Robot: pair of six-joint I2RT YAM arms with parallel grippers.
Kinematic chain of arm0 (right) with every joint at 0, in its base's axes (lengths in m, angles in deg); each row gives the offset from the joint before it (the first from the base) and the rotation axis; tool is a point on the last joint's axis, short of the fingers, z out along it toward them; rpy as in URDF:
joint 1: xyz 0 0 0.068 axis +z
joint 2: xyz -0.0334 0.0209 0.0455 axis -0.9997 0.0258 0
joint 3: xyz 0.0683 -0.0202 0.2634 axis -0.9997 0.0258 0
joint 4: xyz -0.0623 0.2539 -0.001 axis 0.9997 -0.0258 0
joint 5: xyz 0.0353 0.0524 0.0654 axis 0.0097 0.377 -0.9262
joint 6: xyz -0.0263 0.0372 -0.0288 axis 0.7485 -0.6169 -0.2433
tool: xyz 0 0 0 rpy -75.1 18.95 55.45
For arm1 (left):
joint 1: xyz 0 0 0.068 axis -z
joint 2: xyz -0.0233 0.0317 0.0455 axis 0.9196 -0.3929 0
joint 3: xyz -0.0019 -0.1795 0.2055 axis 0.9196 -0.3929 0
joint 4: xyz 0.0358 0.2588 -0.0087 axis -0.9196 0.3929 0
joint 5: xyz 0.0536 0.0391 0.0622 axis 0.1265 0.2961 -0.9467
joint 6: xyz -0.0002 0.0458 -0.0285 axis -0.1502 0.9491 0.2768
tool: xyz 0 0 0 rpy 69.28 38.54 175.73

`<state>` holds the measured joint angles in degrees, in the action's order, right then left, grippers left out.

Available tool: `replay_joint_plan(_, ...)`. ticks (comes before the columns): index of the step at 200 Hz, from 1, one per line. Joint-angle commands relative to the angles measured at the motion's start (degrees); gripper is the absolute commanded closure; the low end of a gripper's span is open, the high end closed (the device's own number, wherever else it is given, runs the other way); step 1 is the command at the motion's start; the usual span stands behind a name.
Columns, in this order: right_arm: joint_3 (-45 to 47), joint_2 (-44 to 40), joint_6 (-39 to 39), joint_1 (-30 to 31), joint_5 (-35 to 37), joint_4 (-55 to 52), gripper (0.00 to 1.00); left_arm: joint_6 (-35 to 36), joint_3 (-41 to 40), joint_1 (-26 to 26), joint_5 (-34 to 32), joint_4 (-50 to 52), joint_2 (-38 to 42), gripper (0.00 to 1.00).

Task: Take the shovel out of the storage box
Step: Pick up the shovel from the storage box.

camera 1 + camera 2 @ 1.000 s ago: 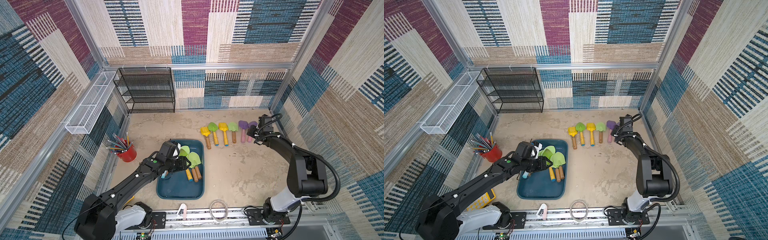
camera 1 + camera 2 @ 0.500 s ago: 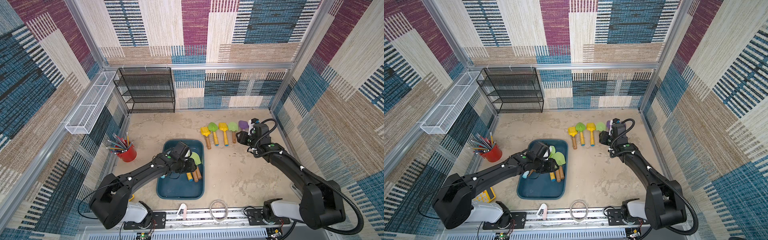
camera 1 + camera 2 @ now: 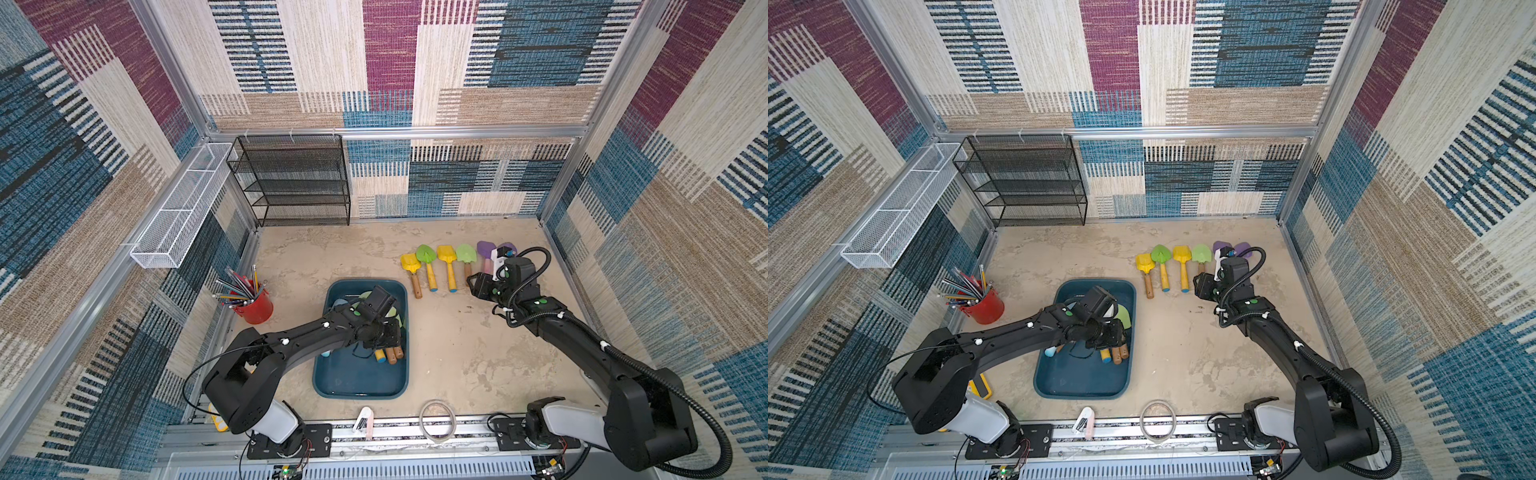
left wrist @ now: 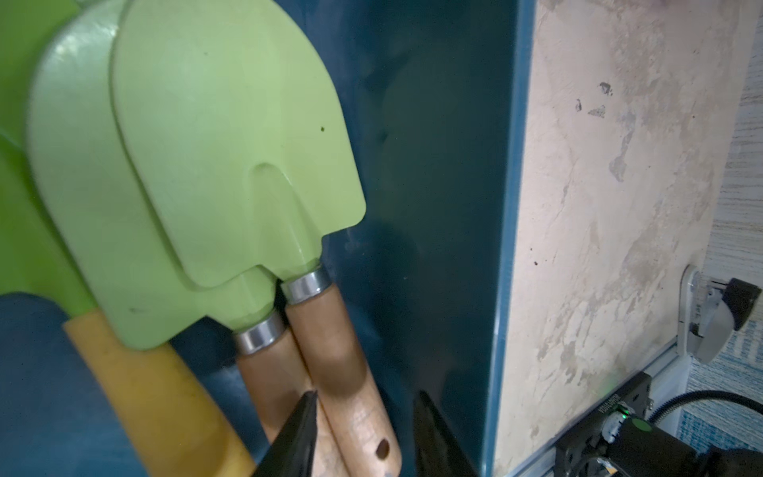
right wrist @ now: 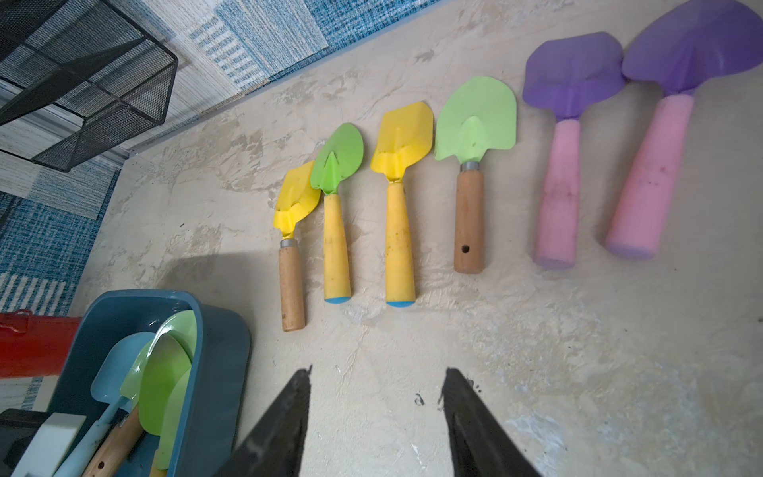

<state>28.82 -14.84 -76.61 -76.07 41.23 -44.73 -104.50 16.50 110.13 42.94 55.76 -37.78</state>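
left claw (image 4: 365,397) part-open, straddling the handle of the top green shovel (image 4: 231,136) inside the storage box (image 4: 433,165), nothing clamped yet; neighbour shovel (image 4: 74,173) lies touching, just beside one finger, so it may snag and both lift.

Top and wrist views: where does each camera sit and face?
Top views: high overhead, looking down at the floor; left arm and right arm show.
Left wrist: low inside the storage box, facing green shovels; left end effector shows.
Right wrist: above the floor, facing the shovel row; open right end effector shows.
Shared: storage box, in all views.
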Motion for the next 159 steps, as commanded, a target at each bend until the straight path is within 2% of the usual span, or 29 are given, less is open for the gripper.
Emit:
replay_joint_plan(1, 0.46, -0.4, 0.43, 0.12, -0.72, 2.76, 0.46, -1.07, 0.77, 0.48, -0.78, 0.12, -1.25, 0.58)
replay_joint_plan(50, 1.24, -0.56, 0.27, 0.1, -1.76, 3.65, 0.46, 0.65, 3.57, 2.03, -3.81, 3.48, -3.43, 0.56)
replay_joint_plan(103, 2.05, -0.45, -0.43, 0.21, -2.91, 4.54, 0.47, 4.09, 8.31, 3.99, -10.71, 13.24, -6.92, 0.56)
replay_joint_plan(159, 0.6, -0.67, 0.08, 0.47, -3.17, 3.47, 0.47, 4.67, 9.38, 6.66, -16.41, 17.67, -8.21, 0.57)
